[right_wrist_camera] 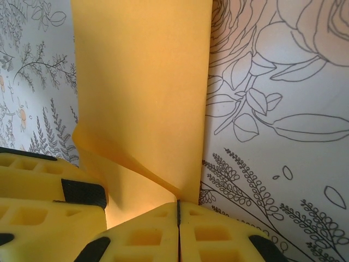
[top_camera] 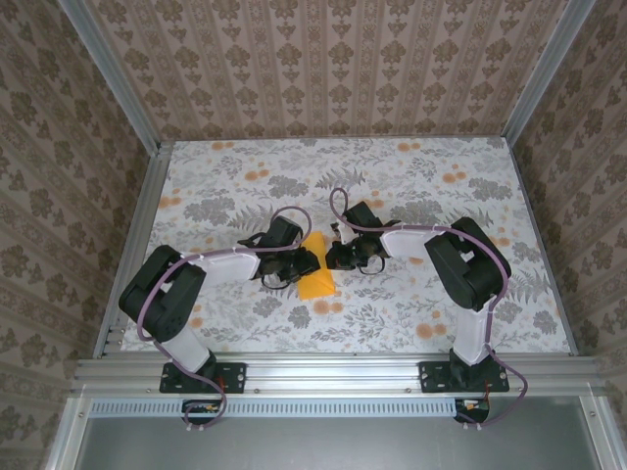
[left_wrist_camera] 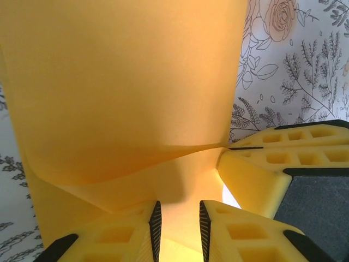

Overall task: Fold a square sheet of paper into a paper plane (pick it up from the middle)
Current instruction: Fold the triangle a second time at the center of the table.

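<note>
Right fingers [right_wrist_camera: 163, 234] sit nearest in the right wrist view. They are pressed together with no gap, and the seam pinches the low corner of a raised flap of the paper [right_wrist_camera: 142, 82]. Beyond them the paper runs away as a plain orange-yellow strip, flat on the floral desk [right_wrist_camera: 283, 109]. Left fingers [right_wrist_camera: 43, 191] show at lower left, just beside the flap.

In the left wrist view, left fingers [left_wrist_camera: 156, 226] are slightly parted. A narrow gap stands between the pads with paper [left_wrist_camera: 125, 82] lying in it, and no clamp is visible. A curved fold crosses the sheet just past the tips. Right fingers [left_wrist_camera: 272, 169] come in from the right, touching that fold's end. Desk [left_wrist_camera: 294, 71] shows at upper right.

From the top view, the paper [top_camera: 315, 279] is mid-desk, a narrow strip between left fingers [top_camera: 291, 262] and right fingers [top_camera: 343, 257], both low at its edges. The desk [top_camera: 421, 186] has a grey leaf print with orange blossoms. Patterned walls [top_camera: 323, 59] stand around it.
</note>
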### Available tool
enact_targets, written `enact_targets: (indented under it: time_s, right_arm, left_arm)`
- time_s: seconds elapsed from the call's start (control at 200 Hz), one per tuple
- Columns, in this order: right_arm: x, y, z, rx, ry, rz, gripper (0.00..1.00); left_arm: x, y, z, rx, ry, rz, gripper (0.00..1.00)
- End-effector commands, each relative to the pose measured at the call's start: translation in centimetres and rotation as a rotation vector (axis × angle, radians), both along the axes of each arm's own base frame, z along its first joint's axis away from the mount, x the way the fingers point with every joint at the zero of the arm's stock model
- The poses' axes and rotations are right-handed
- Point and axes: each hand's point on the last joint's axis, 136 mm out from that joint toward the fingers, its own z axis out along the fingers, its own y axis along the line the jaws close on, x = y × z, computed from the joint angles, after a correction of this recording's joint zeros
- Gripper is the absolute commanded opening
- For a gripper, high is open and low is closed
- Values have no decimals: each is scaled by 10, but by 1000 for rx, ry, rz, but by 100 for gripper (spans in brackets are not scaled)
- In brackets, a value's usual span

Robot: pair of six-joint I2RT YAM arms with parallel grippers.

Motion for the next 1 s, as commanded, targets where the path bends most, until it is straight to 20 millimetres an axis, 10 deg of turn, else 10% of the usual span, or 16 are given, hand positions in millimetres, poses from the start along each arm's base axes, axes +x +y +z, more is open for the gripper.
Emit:
enact_targets:
  time_s: [0.0, 0.995]
  right_arm:
    - [5, 1, -3, -14, 6, -11, 8]
    - [2, -9, 0, -52, -19, -24, 8]
  left_arm:
    - [-4, 9, -8, 32, 29, 20, 28]
    - [2, -2, 0, 5, 5, -28, 33]
